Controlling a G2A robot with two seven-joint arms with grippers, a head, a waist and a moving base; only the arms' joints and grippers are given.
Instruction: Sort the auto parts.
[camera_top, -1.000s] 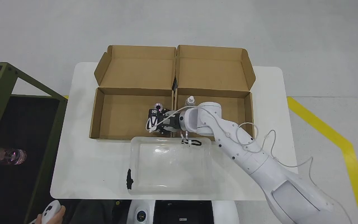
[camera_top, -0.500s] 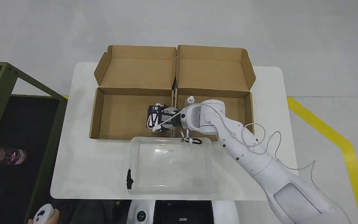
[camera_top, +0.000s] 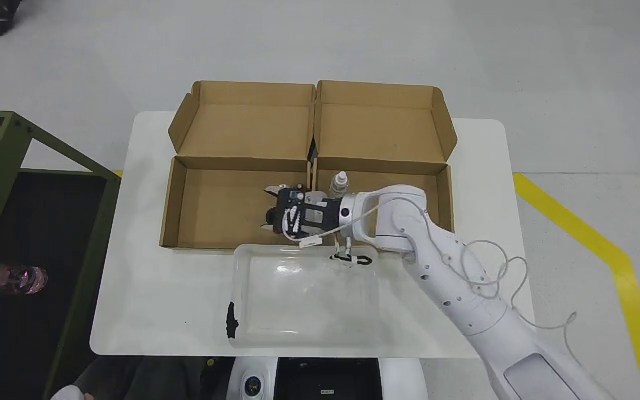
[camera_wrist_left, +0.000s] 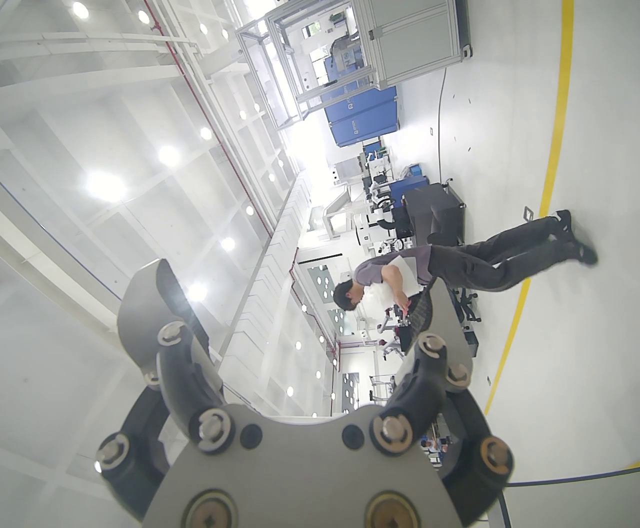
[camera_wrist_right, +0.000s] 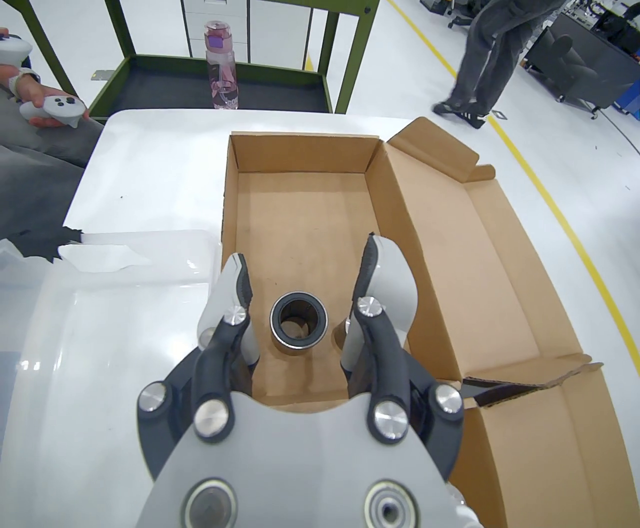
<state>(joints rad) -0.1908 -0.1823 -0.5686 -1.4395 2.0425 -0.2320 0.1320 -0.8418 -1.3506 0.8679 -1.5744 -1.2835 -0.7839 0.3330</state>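
Observation:
A dark metal ring (camera_wrist_right: 298, 320) stands on the floor of the left cardboard box (camera_wrist_right: 300, 210), near the box's end that adjoins the other box. My right gripper (camera_wrist_right: 306, 260) hangs open over it, one finger on each side of the ring, not touching it. From above, the right gripper (camera_top: 277, 208) sits over that same end of the left cardboard box (camera_top: 215, 205). A small pale part (camera_top: 341, 181) stands in the right cardboard box (camera_top: 400, 195). My left gripper (camera_wrist_left: 295, 285) is open, holds nothing, and points sideways and slightly upward.
A clear plastic bin (camera_top: 305, 295) lies in front of the boxes, with a black scrap (camera_top: 232, 320) at its left rim. Both box lids stand open at the back. A green cart (camera_top: 30, 200) flanks the table's left.
The right arm's wrist has turned and its forearm has swung toward the table's right. The gripper stays over the same end of the left box.

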